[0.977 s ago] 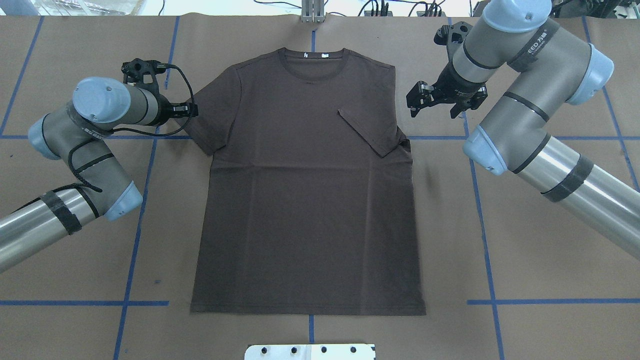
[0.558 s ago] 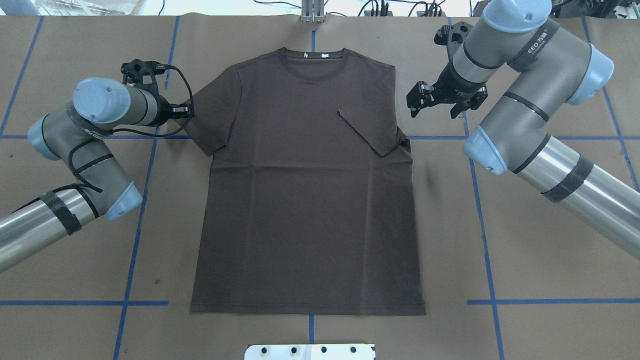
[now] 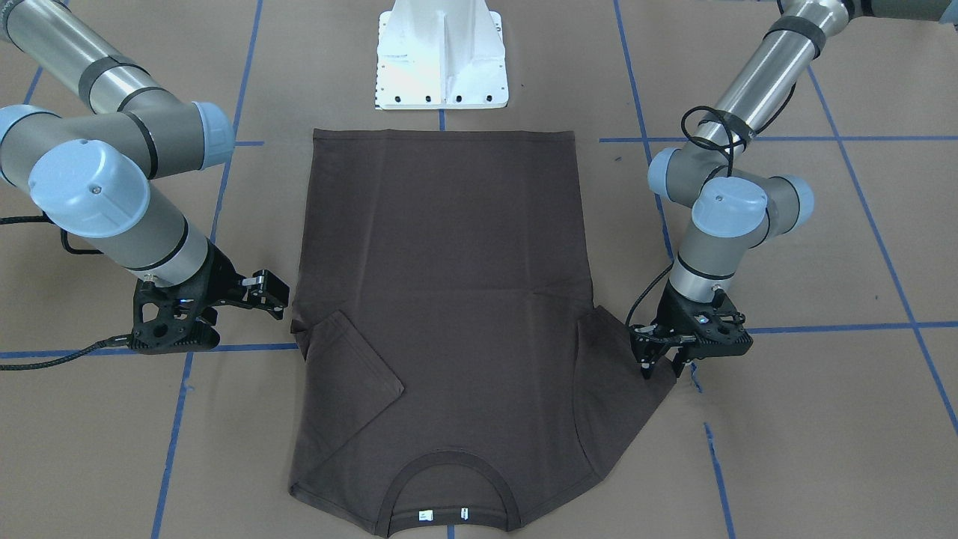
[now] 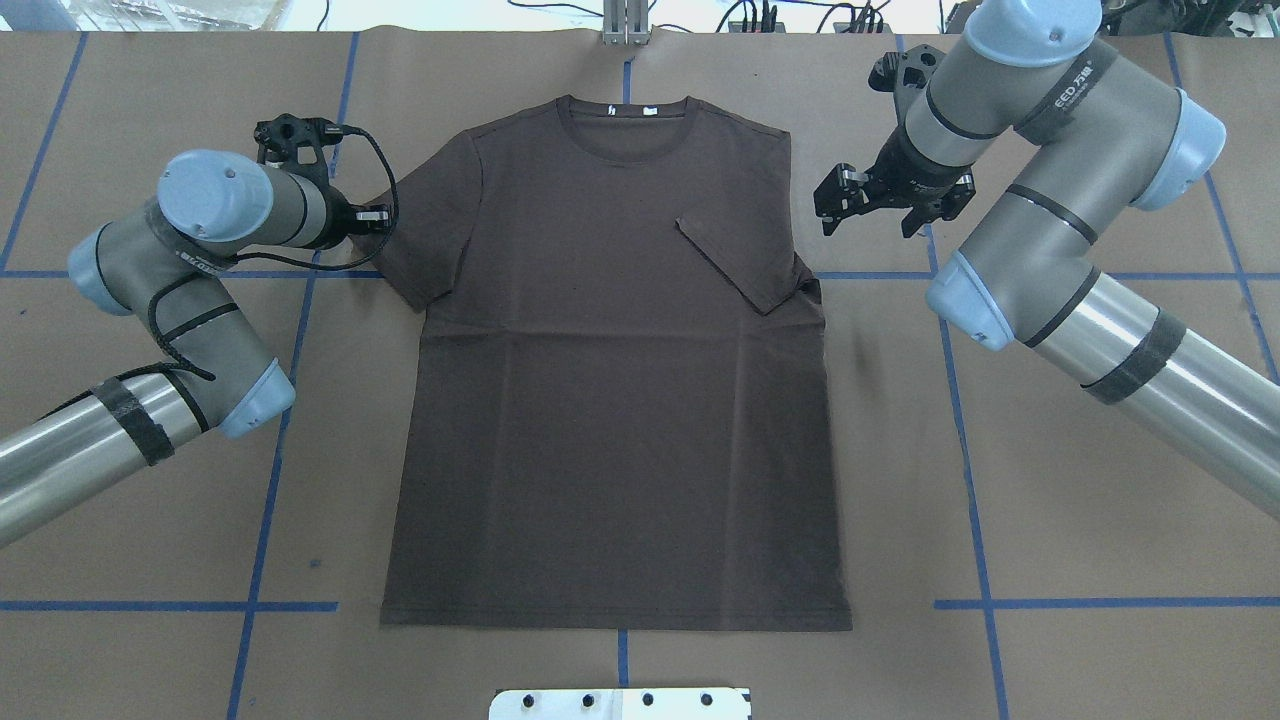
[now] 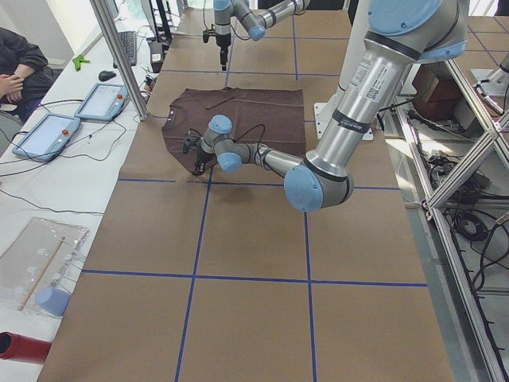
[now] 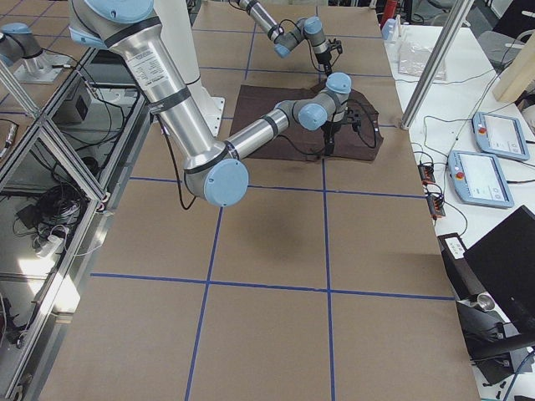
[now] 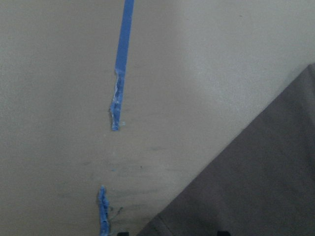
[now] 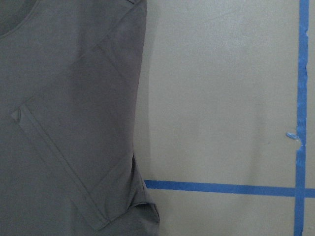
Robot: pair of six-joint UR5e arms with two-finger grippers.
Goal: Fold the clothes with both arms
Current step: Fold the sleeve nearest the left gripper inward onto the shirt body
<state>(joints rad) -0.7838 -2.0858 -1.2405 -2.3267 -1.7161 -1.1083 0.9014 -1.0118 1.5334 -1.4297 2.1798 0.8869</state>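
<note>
left claw [image 3: 661, 366] parted over t-shirt [image 3: 441, 262] sleeve edge

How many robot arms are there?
2. The left arm reaches to the shirt's spread-out sleeve. The right arm is beside the folded-in sleeve. None seem hidden.

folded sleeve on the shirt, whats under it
The folded sleeve lies on the T-shirt's front, visible all around it. The patch directly beneath is covered and cannot be seen.
</note>
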